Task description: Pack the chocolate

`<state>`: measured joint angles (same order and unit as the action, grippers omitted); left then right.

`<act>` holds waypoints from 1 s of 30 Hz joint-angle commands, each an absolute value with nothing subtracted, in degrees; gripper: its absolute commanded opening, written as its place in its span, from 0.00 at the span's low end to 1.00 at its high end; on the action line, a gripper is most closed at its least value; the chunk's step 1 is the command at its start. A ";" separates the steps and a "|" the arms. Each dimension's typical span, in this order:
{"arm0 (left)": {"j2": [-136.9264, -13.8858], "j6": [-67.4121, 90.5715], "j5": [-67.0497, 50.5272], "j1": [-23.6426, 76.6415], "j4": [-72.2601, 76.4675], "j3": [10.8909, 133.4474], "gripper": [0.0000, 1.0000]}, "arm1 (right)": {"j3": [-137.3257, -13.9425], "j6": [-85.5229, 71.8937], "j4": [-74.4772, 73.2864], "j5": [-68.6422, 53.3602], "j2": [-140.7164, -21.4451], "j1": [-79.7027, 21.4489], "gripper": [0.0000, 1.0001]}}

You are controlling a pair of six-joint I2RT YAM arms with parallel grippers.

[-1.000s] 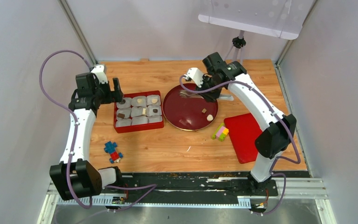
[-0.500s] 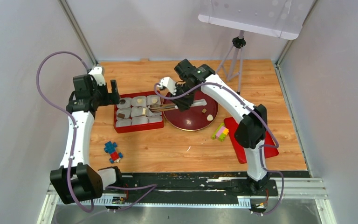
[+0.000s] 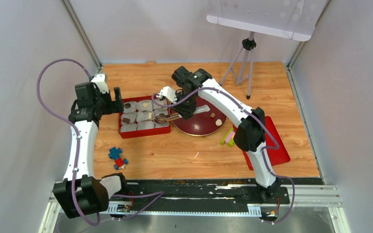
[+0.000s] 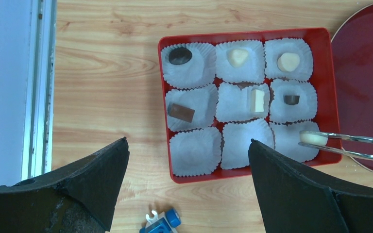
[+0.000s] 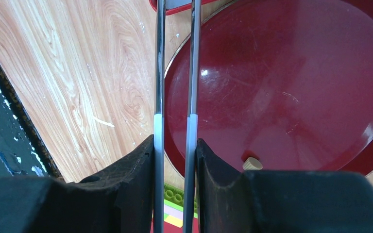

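A red tray [image 4: 247, 35] holds nine white paper cups; six hold chocolates, among them a dark oval [image 4: 180, 56], a cream heart [image 4: 237, 57] and a brown bar [image 4: 181, 112]. My right gripper [image 3: 183, 109] is shut on metal tongs [image 5: 159, 73]. The tongs' tips pinch a cream chocolate [image 4: 313, 139] over the tray's near right cup. A brown chocolate [image 3: 212, 115] and a cream one [image 3: 218, 123] lie on the dark red plate [image 3: 204, 128]. My left gripper [image 4: 187, 141] is open and empty, above the tray's left side [image 3: 118, 101].
A red flat lid [image 3: 272, 145] lies right of the plate, under the right arm. Coloured toy blocks [image 3: 229, 137] sit beside it. A blue and red toy [image 3: 118, 158] lies in front of the tray. A tripod [image 3: 245, 53] stands at the back.
My right arm has swung left, carrying the tongs from the plate to over the tray. My left gripper has drawn back slightly to the left.
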<state>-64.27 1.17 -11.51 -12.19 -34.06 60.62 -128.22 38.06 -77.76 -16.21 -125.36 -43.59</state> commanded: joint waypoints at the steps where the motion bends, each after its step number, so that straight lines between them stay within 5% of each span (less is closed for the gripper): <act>1: -62.62 1.36 -11.93 -12.80 -32.56 60.12 1.00 | -131.66 39.72 -80.70 -14.57 -125.59 -44.75 0.11; 13: -62.56 1.90 -12.48 -12.81 -32.16 59.94 1.00 | -131.98 39.45 -80.43 -13.19 -125.68 -45.87 0.32; 30: -62.60 2.46 -13.09 -12.83 -32.03 60.18 1.00 | -134.01 36.84 -77.01 -11.67 -123.18 -45.36 0.33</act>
<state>-63.75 1.63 -11.99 -12.40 -33.65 59.92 -129.91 38.59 -80.40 -12.34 -126.04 -45.58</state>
